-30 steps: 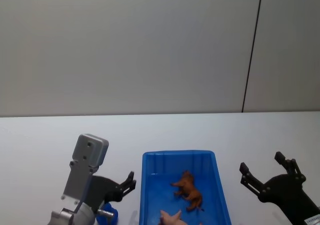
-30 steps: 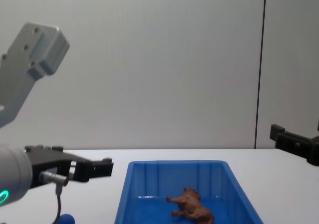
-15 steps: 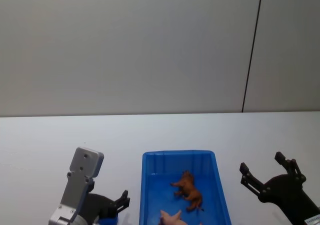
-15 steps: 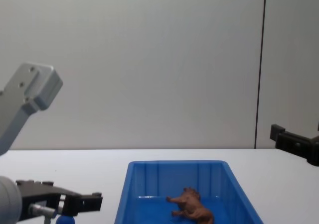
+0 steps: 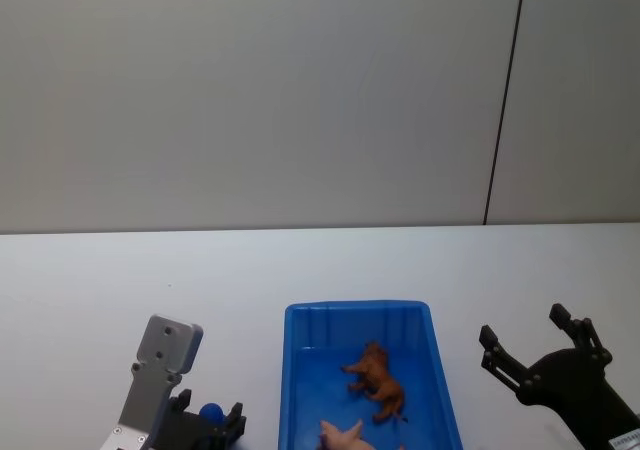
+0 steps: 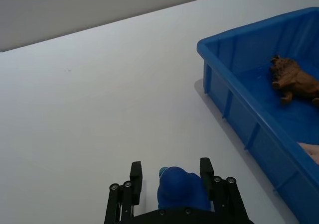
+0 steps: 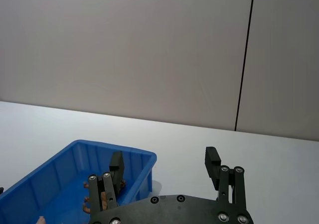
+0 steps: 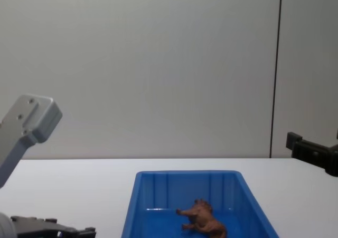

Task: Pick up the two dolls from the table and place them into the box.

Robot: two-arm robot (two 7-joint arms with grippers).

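On the white tabletop (image 5: 330, 260), the blue box (image 5: 437, 370) already holds the brown doll (image 5: 378, 378), lying on its floor. The right gripper (image 7: 163, 170) hangs idle beside the box, fingers apart. Left of the box, the left gripper (image 6: 170, 176) brackets the dark blue doll (image 6: 180, 189), fingers apart either side, seemingly poised to close. A pinkish object (image 5: 343, 436) in the box is cut off.

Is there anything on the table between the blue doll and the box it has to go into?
Nothing visible. The blue doll sits between the left gripper's open fingers, with bare white table up to the blue box. Its near wall must be cleared.
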